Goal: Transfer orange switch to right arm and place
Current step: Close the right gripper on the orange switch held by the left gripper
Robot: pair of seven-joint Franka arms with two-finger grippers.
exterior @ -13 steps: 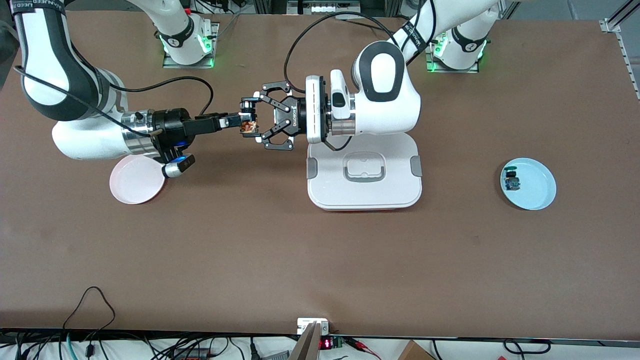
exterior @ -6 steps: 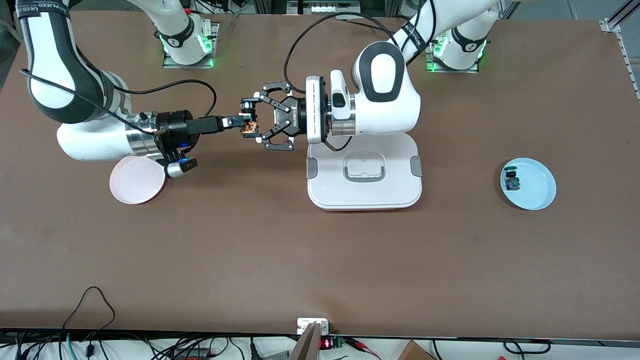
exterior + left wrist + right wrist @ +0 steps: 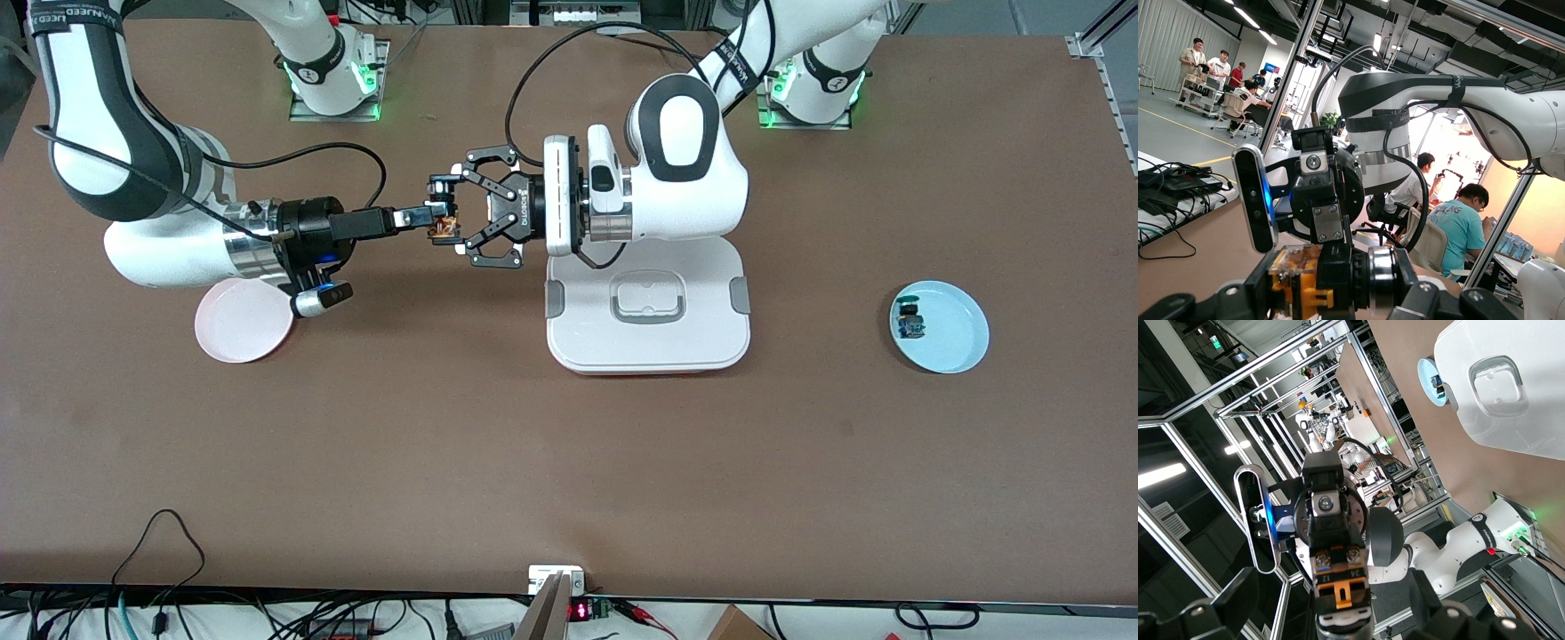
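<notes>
The pink plate (image 3: 242,331) lies toward the right arm's end of the table, partly under the right arm (image 3: 169,244). The right gripper (image 3: 434,214), held level above bare table, meets the left gripper (image 3: 449,218) tip to tip. The orange switch (image 3: 443,228) sits in the air between them, gripped in the left gripper's closed fingers (image 3: 1245,293); the right gripper's fingers have not closed on it. A white lidded box (image 3: 647,307) rests under the left arm's wrist. The blue plate (image 3: 953,341) carries a green-capped switch (image 3: 909,322).
</notes>
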